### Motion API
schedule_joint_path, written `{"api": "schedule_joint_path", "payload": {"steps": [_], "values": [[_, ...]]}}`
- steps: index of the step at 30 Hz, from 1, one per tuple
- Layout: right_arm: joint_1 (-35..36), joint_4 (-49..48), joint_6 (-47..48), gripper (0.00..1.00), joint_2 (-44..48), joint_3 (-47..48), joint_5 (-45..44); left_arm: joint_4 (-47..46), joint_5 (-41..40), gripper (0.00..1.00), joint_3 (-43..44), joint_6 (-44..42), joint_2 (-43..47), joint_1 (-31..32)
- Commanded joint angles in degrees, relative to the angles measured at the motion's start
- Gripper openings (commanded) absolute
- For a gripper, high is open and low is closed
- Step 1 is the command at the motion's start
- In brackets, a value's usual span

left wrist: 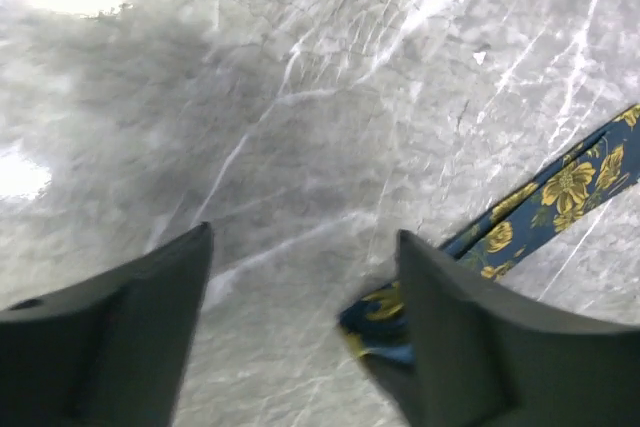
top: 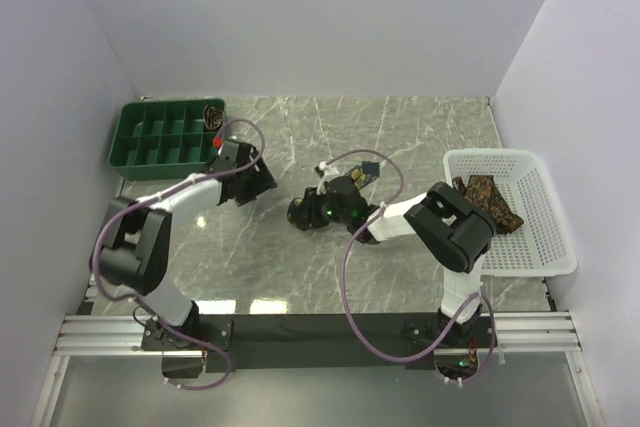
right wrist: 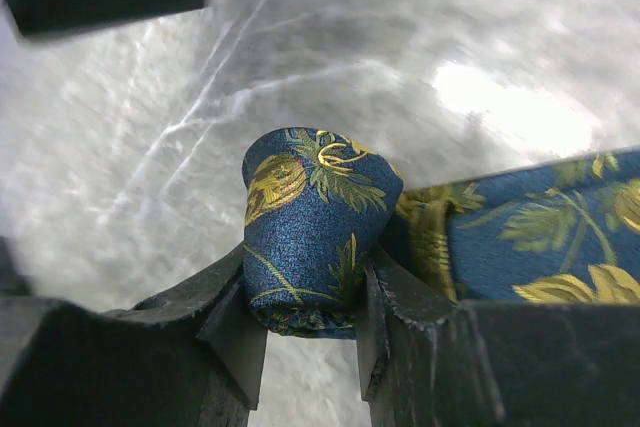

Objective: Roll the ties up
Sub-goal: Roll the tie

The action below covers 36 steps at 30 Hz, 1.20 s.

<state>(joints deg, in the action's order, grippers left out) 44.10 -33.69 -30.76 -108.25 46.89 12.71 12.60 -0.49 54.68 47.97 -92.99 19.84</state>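
The dark navy tie with yellow flowers is partly rolled. My right gripper [right wrist: 308,269] is shut on the rolled end [right wrist: 315,212], and the flat tail [right wrist: 545,242] runs off to the right. From above, that gripper [top: 306,213] sits mid-table, with a bit of the tie [top: 369,171] showing behind it. My left gripper [left wrist: 305,237] is open with only bare table between its fingers. The navy tie [left wrist: 560,195] lies past its right finger [left wrist: 450,337], with a gap between them. From above, the left gripper [top: 252,185] is left of the right one. Brown patterned ties [top: 490,201] lie in the basket.
The white mesh basket [top: 545,232] stands at the right edge of the table. The green compartment tray [top: 150,137] is at the back left, with a dark rolled item [top: 212,114] in its right corner compartment. White walls close in the marble table [top: 420,137].
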Motion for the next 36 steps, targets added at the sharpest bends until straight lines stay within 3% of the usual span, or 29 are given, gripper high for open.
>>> {"api": "schedule_joint_path", "payload": {"steps": [1,2,8,12,18,26,36], "values": [[-3.4,-1.4,-13.3,0.09,-2.4,-5.0,6.1,-8.3,-3.7,0.81,-4.8,-0.6,5.8,1.9],[-3.8,-3.2,-14.7,0.09,-3.0,-5.5,7.1,-9.1,-4.8,0.89,-5.7,-1.9,7.6,3.0],[-7.7,-10.3,-27.0,0.09,-6.4,-9.5,13.5,-16.2,-11.5,0.93,-12.1,-15.1,14.3,13.6],[-9.9,-16.0,-35.2,0.09,-8.5,-12.6,16.4,-21.2,-10.2,0.93,-16.4,-24.0,17.0,17.6],[-11.8,-18.2,-39.1,0.11,-10.4,-14.5,18.2,-19.4,-5.4,0.93,-13.4,-31.6,13.0,19.8],[-12.8,-19.7,-39.5,0.12,-11.7,-14.7,20.1,-18.9,6.4,0.93,-9.3,-35.6,6.3,21.9],[-13.2,-21.5,-39.9,0.12,-13.2,-14.3,21.5,-18.6,11.0,0.93,-7.6,-36.4,2.6,22.1]]}}
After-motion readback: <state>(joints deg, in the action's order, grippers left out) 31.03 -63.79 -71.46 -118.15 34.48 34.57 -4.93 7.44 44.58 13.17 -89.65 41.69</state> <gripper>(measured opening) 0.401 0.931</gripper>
